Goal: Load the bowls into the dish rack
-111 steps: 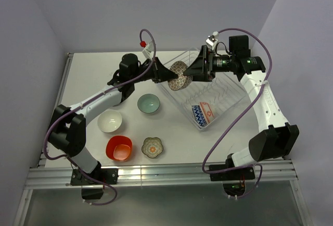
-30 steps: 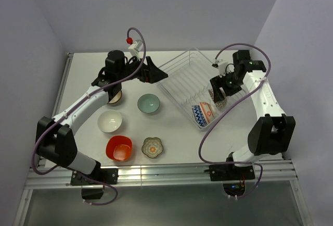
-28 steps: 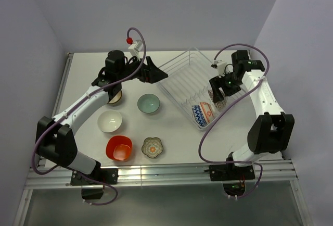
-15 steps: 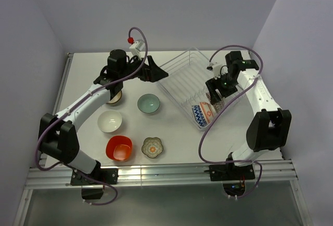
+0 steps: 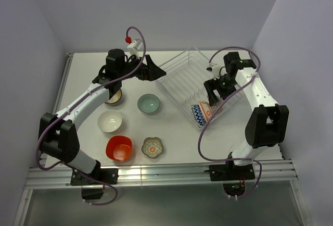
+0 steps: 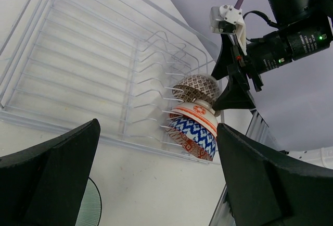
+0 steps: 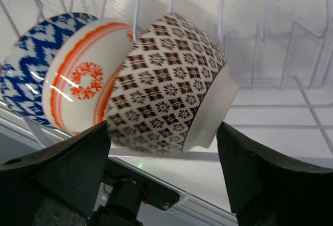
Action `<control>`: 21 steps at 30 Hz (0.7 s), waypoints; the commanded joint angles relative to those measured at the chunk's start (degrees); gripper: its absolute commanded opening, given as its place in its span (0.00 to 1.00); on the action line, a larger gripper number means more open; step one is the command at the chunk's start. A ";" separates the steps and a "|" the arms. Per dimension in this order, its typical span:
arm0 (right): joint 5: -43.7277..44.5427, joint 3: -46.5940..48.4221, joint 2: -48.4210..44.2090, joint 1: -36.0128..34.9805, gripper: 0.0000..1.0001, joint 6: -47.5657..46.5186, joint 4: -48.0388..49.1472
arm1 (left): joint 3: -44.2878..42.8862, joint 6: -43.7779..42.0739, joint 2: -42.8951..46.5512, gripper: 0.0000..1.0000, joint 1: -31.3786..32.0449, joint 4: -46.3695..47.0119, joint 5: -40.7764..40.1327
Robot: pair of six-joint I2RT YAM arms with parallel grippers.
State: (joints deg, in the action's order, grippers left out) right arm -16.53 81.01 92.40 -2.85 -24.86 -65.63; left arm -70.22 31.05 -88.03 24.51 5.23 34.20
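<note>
Between the fingers of the right claw (image 7: 162, 126), the brown-patterned bowl (image 7: 166, 80) stands on edge in the dish rack (image 7: 260, 44), leaning against the orange-patterned bowl (image 7: 83, 75) on the claw's left. The jaws gape wide and appear to grip nothing, so this placement looks done. Next, the left claw (image 6: 158, 127), wide open and empty, should fetch the teal bowl (image 5: 149, 103) just in front of it.

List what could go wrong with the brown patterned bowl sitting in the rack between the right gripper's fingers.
1. The grey-brown bowl sits tilted, leaning on the orange patterned bowl. Whether a tine holds it is unclear, so it may slide or tip.
2. The right gripper is open, with its fingers close on either side of the bowl. A skewed retreat could catch the rim or a tine of the dish rack and drag the bowl out.
</note>
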 commanded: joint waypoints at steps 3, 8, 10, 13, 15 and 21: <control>-3.42 2.66 0.41 -0.66 0.94 0.08 0.77 | -1.77 -0.81 0.14 0.99 -0.87 0.83 -0.01; -3.68 3.45 0.76 -0.49 0.98 0.17 -0.03 | -2.12 -1.33 -0.13 0.99 -1.92 -0.84 -0.01; -3.85 4.32 0.33 -0.14 0.99 0.25 -0.20 | -2.82 -2.56 -0.21 0.99 -2.62 -3.81 0.17; -4.82 7.12 -0.03 0.56 1.00 0.69 -0.82 | -4.22 -6.25 -1.00 1.00 -4.20 -9.08 -0.01; -6.40 9.15 -0.12 1.71 1.00 0.87 -1.34 | -5.19 -10.03 -1.70 1.00 -5.26 -14.88 0.17; -10.79 18.03 -1.78 4.70 1.00 1.48 -1.44 | -5.46 -24.87 -3.11 0.99 -8.52 -24.90 0.08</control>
State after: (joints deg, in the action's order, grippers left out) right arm -23.88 94.48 92.99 0.40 -24.03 -67.05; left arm -73.73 17.12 -91.02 16.69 -12.40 34.26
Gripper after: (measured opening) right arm 0.996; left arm 0.994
